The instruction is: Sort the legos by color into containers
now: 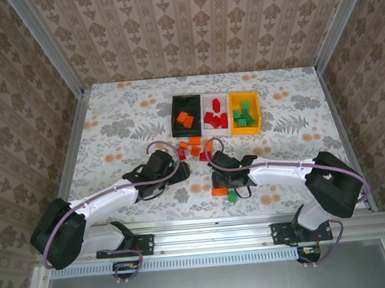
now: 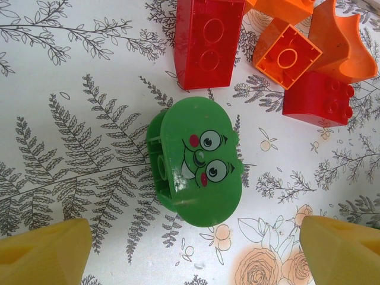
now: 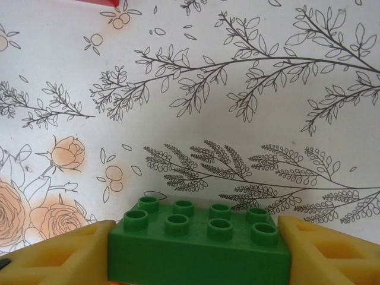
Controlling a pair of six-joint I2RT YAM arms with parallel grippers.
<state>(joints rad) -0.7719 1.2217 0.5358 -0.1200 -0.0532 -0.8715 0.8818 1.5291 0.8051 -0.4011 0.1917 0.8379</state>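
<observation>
Green brick (image 3: pixel 199 246), eight studs up, is what I see nearest on the right wrist camera. My right gripper (image 3: pixel 199 252) is closing on it, a yellow finger (image 3: pixel 53 255) at each short end. Flowered table cloth (image 3: pixel 237 89) runs away beyond it. I cannot tell whether the brick is lifted or resting.

From above, the right gripper (image 1: pixel 220 174) sits near the middle of the table. An orange piece (image 1: pixel 219 191) and a green piece (image 1: pixel 232 196) show at its near edge. I cannot tell whether that green one is the brick I am closing on.

My left gripper (image 2: pixel 190 255) is spread wide, with its yellow fingertips (image 2: pixel 44 252) at the two near corners of the wrist view and touching nothing. Just beyond them a rounded green face brick (image 2: pixel 199 160) lies on its side on the cloth. Farther on are a long red brick (image 2: pixel 208 41), a square orange brick (image 2: pixel 287 56), a curved orange piece (image 2: pixel 344 47) and a smaller red brick (image 2: pixel 317 98), bunched close together.

In the top view the left gripper (image 1: pixel 174 169) points right at that loose pile (image 1: pixel 194 147), which lies between both grippers and the bins.

Farthest off, the three bins stand touching in a row. The black bin (image 1: pixel 185 98) on the left holds orange bricks (image 1: pixel 185 119), the white bin (image 1: pixel 206 101) in the middle holds red bricks (image 1: pixel 215 119), and the yellow bin (image 1: pixel 246 130) on the right holds green bricks (image 1: pixel 243 115).
</observation>
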